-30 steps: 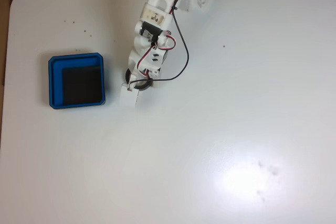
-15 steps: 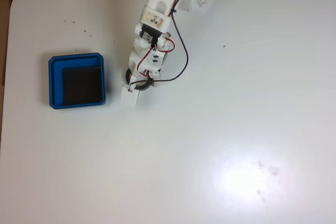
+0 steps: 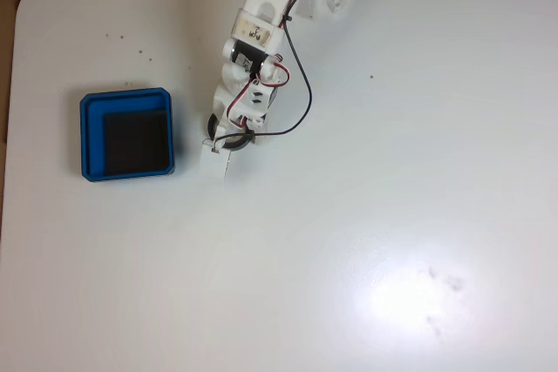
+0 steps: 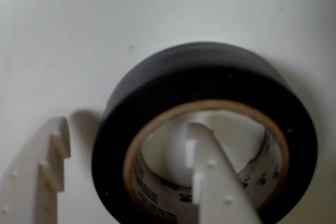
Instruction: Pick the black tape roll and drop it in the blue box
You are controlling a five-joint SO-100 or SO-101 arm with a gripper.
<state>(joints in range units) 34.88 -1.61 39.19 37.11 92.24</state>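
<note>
The black tape roll is lying flat on the white worktop, just right of the blue box in the fixed view. The jaws are standing open, one finger inside the core and the other outside the left wall. Closing squarely on that wall before lifting should be keeping the roll from tipping.

Looks like a hobby bench or small robotics lab: plain white table with rounded corner at upper left of the fixed view, white 3D-printed arm entering from top centre with exposed red and black wires. Brown cardboard past the left edge.
</note>
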